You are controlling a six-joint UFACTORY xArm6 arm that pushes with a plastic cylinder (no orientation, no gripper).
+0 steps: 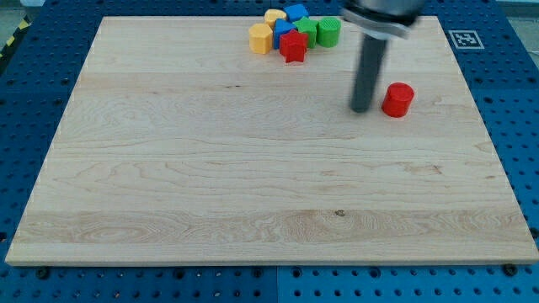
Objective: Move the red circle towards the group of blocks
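While near cluster, my tip flanks red circle.

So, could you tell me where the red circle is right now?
The red circle sits in the view's upper right, just right of my tip, apart from the group of blocks.

Worktop: pale wood, visible grain and plank seams, smooth, low satin sheen, one small dark knot well below my tip. Rod: dark, smooth, semi-matt, faint highlight down its length; material cannot be told. Red circle, just right of the tip: smooth, matt, evenly coloured, plastic-like. Red star block, up and left of the tip: same matt finish. Surrounding base: blue perforated panel, matt.
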